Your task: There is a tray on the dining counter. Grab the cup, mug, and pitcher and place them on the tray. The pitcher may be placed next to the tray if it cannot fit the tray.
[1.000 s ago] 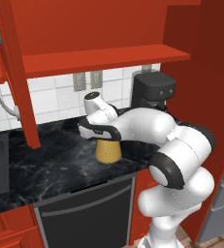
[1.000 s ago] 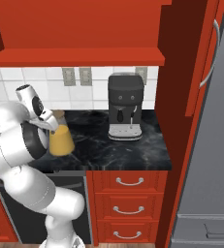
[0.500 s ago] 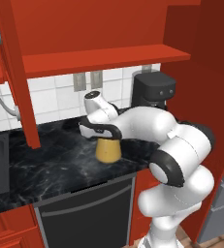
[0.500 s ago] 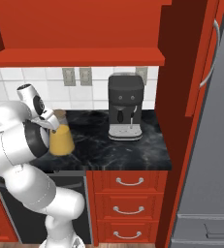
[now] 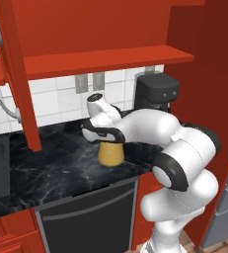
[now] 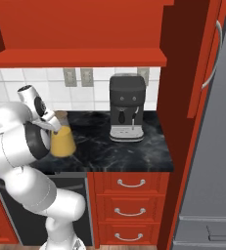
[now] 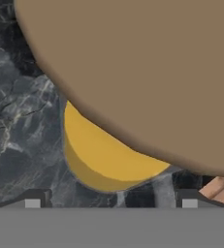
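The pitcher (image 5: pixel 110 154), a clear jug of orange-yellow juice, stands on the narrow black worktop (image 5: pixel 51 168) near its front edge. It also appears in the right base view (image 6: pixel 63 143), beside my arm. My gripper (image 5: pixel 104 137) sits beside its top, jaws open, the neck not yet between them. In the hand view the tan lid (image 7: pixel 142 72) looms close, with the juice-filled body (image 7: pixel 104 164) below it. The gripper (image 7: pixel 111 203) shows both fingertips (image 7: pixel 33 203) spread wide, clear of the glass. The tray, cup and mug are out of view.
A black coffee machine (image 5: pixel 157 94) (image 6: pixel 126 107) stands just right of the pitcher against the tiled wall. A red shelf (image 5: pixel 110 59) hangs overhead. A dishwasher (image 5: pixel 86 217) sits below the worktop, red drawers (image 6: pixel 129 195) and a grey fridge (image 6: pixel 207 171) to the right.
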